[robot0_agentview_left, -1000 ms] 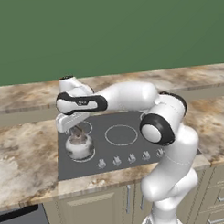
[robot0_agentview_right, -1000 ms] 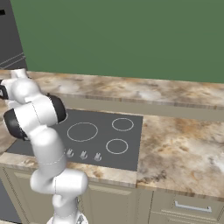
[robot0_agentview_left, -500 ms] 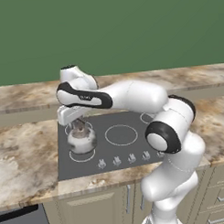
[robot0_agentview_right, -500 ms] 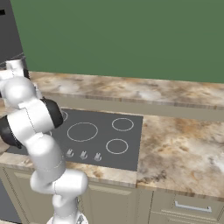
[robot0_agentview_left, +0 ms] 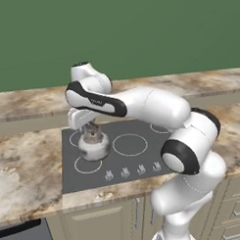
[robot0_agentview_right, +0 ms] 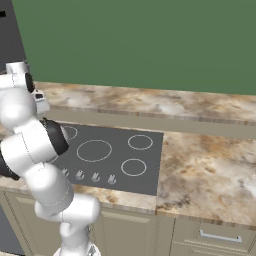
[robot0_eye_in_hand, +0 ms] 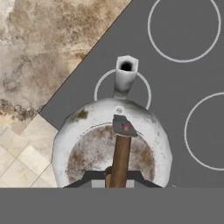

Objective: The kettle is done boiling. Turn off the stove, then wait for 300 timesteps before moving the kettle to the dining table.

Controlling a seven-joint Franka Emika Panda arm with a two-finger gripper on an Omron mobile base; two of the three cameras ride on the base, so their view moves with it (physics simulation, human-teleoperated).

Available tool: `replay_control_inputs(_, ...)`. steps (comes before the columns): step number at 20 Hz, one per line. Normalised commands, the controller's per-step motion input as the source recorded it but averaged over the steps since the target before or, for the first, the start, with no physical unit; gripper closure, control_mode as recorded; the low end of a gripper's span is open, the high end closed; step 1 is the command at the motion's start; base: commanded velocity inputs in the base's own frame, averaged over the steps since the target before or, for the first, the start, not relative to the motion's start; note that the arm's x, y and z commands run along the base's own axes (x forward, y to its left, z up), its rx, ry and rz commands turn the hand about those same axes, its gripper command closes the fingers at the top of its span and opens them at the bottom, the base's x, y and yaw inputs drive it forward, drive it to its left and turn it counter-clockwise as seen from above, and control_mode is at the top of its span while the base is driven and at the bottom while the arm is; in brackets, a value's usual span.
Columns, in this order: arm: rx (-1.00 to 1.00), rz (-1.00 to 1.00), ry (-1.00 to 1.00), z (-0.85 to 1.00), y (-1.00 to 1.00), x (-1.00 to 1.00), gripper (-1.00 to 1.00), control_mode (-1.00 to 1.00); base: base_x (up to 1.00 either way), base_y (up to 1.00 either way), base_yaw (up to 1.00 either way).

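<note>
Kettle (robot0_agentview_left: 93, 145), one, hangs over the stove (robot0_agentview_left: 138, 163) with five knobs, its handle clenched in the pincer (robot0_agentview_left: 91, 129)

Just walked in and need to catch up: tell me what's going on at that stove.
The white robot arm reaches over the flat dark grey cooktop. Its tool is shut on the handle of the small rounded silvery metal kettle, gripping from above. In the left base view the kettle hangs over the cooktop's left burner rings, seemingly lifted clear. The hand view looks straight down on its lid and spout.
</note>
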Motion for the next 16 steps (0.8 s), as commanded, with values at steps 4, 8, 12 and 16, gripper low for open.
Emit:
replay_control_inputs(4, 0.0, 0.0, -0.02, 0.12, -0.05, 0.0, 1.0, -1.0, 0.0, 0.0, 0.0)
replay_control_inputs(8, 0.0, 0.0, 0.0, 0.0, 0.0, 0.0, 1.0, -1.0, 0.0, 0.0, 0.0)
replay_control_inputs(12, 0.0, 0.0, 0.0, 0.0, 0.0, 0.0, 1.0, 1.0, -0.04, -0.01, 0.0)
replay_control_inputs(16, 0.0, 0.0, 0.0, 0.0, 0.0, 0.0, 1.0, 1.0, -0.25, -0.24, -0.08)
